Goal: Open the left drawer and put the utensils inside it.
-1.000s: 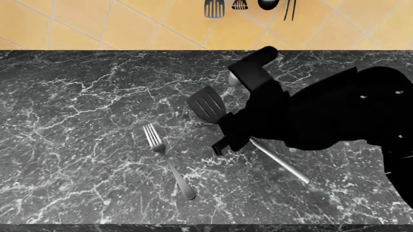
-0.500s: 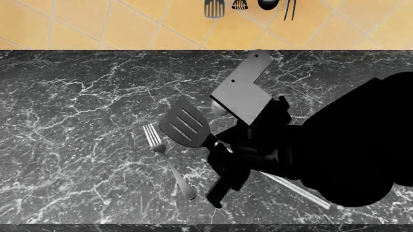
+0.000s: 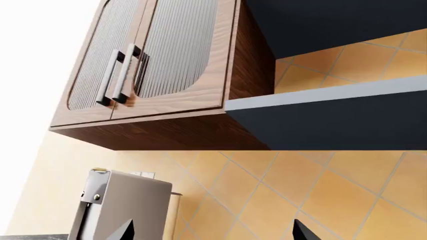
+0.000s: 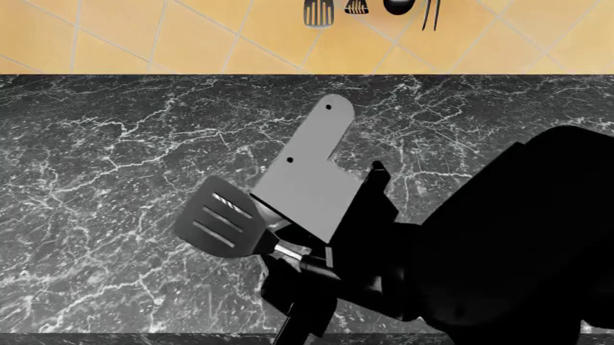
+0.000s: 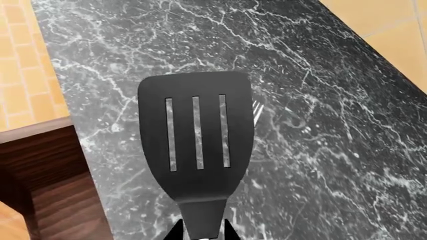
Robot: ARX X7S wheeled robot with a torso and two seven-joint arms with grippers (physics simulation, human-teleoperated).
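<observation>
My right gripper [image 5: 202, 233] is shut on the neck of the black slotted spatula [image 5: 197, 130]. In the head view the spatula [image 4: 223, 225] hangs above the counter, near its front edge, with the right gripper [image 4: 299, 264] behind its head. Of the silver fork, only the tine tips [image 5: 255, 106] peek out beside the spatula's head; the head view hides it under the arm. Reddish-brown wood [image 5: 40, 175] shows below the counter's edge; I cannot tell whether it is the left drawer. My left gripper [image 3: 213, 232] is open, points up at the wall and holds nothing.
The black marble counter [image 4: 96, 144] runs wall to front edge. Small dark tools [image 4: 369, 11] hang on the yellow tiles. The left wrist view shows a wooden wall cabinet [image 3: 167, 60] and a grey appliance [image 3: 123, 205]. My dark right arm [image 4: 508, 244] fills the lower right.
My right gripper has carried the spatula up off the counter and toward the front left. The spatula and arm now cover the fork in the head view.
</observation>
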